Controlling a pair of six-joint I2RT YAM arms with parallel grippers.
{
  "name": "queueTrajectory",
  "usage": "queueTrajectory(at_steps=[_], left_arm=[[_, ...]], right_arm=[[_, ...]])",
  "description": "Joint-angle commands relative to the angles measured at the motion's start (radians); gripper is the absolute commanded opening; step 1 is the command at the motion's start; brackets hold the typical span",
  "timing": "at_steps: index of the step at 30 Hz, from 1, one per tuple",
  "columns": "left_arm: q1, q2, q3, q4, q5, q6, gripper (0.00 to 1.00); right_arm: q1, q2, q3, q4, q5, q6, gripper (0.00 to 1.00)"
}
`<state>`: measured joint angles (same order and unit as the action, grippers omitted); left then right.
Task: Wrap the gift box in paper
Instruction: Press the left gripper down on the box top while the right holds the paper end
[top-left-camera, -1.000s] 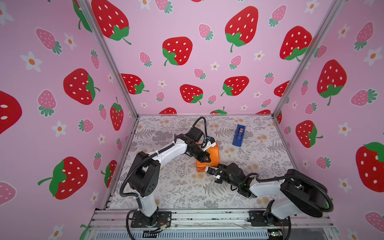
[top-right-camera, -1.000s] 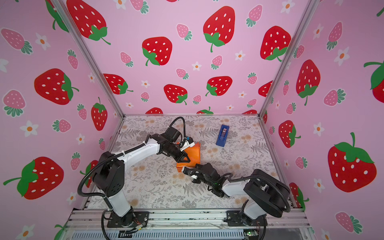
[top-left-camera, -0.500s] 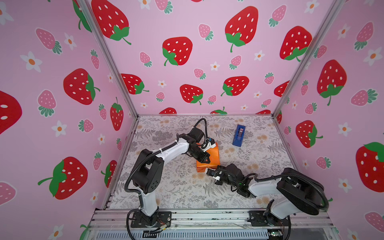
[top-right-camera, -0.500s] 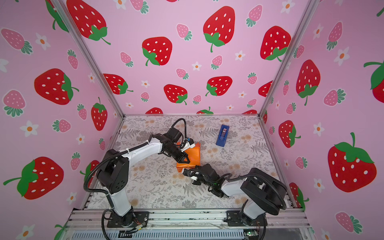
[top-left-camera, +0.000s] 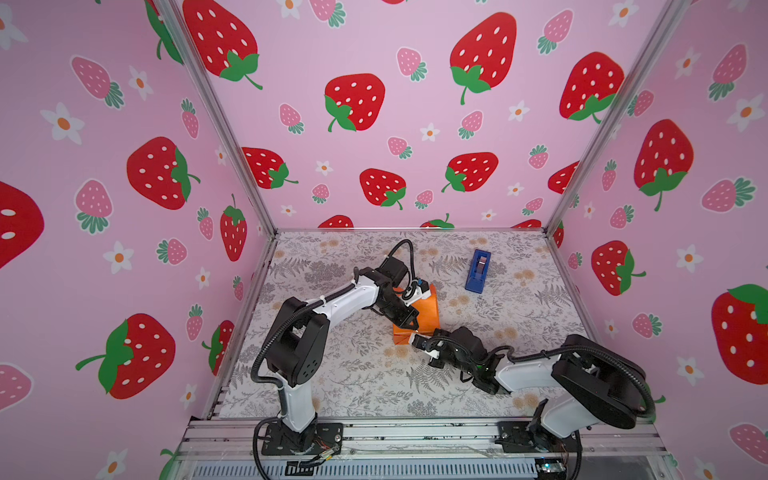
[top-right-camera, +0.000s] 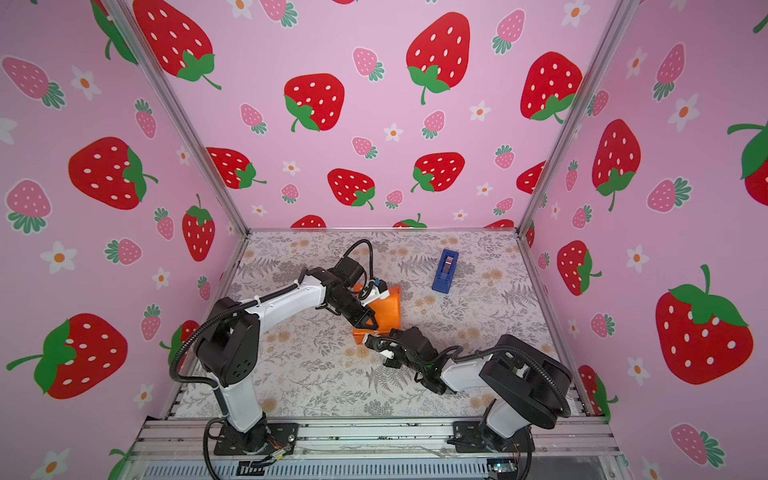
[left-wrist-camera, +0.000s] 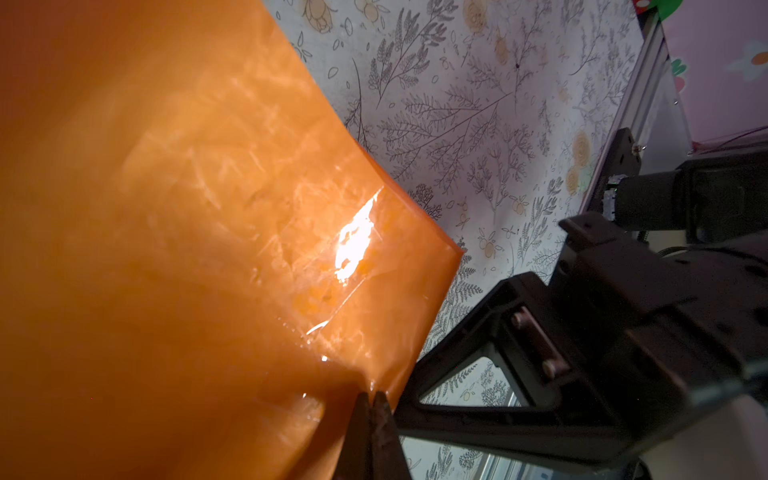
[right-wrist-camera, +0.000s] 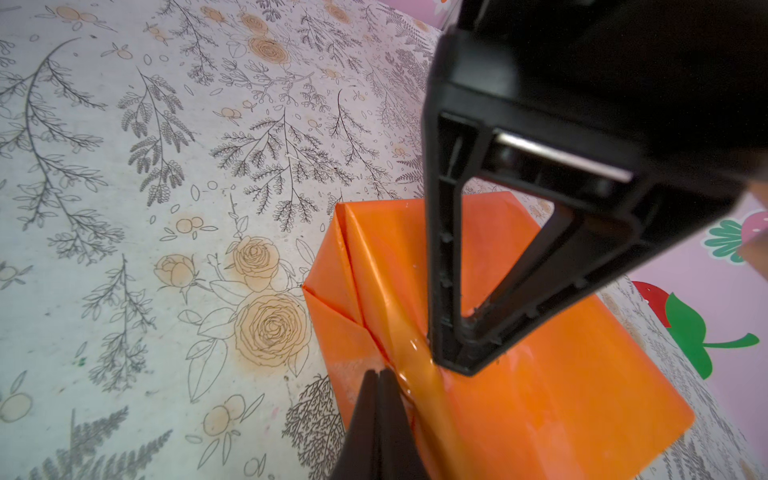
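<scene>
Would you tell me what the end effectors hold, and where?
Nothing visibly: left end effector and right end effector are shut, tips pressing on the paper fold.

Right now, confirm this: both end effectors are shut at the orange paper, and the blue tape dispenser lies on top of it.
One thing is wrong. The blue tape dispenser lies on the table, apart from the paper, nearer the back wall, as both top views show. The left end effector and right end effector are shut at the orange paper.
</scene>
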<state>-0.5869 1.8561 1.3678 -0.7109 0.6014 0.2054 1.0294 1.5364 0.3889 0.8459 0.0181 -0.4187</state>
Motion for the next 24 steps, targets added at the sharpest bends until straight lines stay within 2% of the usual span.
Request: queueTrajectory(at_steps=[1,19,24], left_arm=[[-0.002,0.015,0.009,-0.035,0.003,0.022,0.00],[0.003,0.013,0.019,-0.045,0.006,0.024,0.00],[0.003,0.011,0.019,-0.048,0.006,0.026,0.00]], right_arm=[[0.004,0.002,0.009,0.013,0.007,-0.007,0.00],[0.006,0.092,0.036,0.015,0.041,-0.067,0.00],[0.015,0.071,0.035,0.013,0.030,-0.066,0.00]])
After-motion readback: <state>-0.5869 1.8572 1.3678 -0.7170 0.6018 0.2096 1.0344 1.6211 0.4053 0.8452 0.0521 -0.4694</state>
